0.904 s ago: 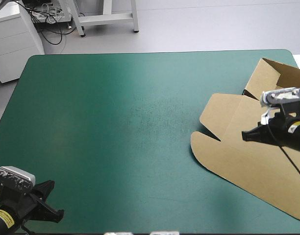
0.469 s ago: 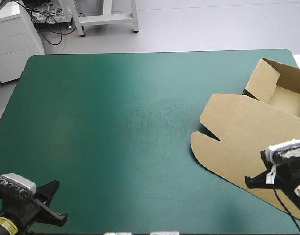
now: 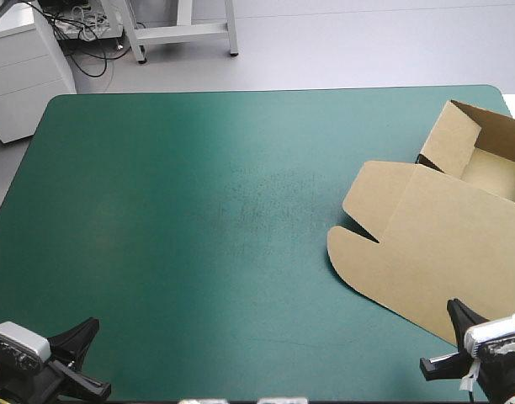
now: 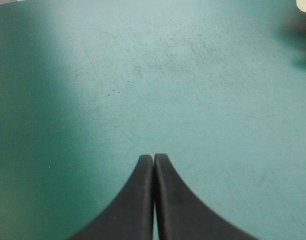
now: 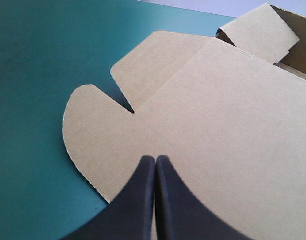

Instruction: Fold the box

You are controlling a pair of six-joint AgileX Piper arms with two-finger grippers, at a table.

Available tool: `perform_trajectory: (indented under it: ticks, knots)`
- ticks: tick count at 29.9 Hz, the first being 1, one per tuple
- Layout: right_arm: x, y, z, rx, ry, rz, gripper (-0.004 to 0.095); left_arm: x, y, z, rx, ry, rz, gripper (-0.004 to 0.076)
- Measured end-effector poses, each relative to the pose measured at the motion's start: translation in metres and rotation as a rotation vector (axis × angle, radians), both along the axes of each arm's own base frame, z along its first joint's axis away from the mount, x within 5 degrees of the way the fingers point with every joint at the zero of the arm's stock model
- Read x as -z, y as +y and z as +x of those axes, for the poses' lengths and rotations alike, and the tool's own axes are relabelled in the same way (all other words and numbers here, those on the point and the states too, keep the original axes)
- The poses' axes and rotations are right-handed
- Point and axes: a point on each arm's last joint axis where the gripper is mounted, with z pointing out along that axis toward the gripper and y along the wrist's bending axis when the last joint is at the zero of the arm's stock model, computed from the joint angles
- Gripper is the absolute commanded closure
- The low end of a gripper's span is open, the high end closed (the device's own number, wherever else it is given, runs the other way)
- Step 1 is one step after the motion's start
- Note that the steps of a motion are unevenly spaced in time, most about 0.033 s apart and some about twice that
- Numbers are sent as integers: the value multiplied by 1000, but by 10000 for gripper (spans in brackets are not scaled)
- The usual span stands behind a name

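Box lies at the high view's right edge on the teal-green bench, tray open, lid flat. The left fingers and the right fingers are each pressed together.

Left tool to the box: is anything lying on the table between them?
Nothing. In the high view only bare cover stretches from the left tool to the box; the left wrist view shows the same ahead.
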Motion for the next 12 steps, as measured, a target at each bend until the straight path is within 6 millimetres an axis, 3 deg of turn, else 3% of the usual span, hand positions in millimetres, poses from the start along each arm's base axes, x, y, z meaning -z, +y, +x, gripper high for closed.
perform_trajectory:
  ticks: [4, 12]
  knots:
    - [6, 0, -10, -5, -52, 20, 931, 0, 0, -1, 0, -22, -10, 756]
    - [12, 1, -10, 4, -30, 60, 931, 1, 0, 0, 0, -27, -12, 756]
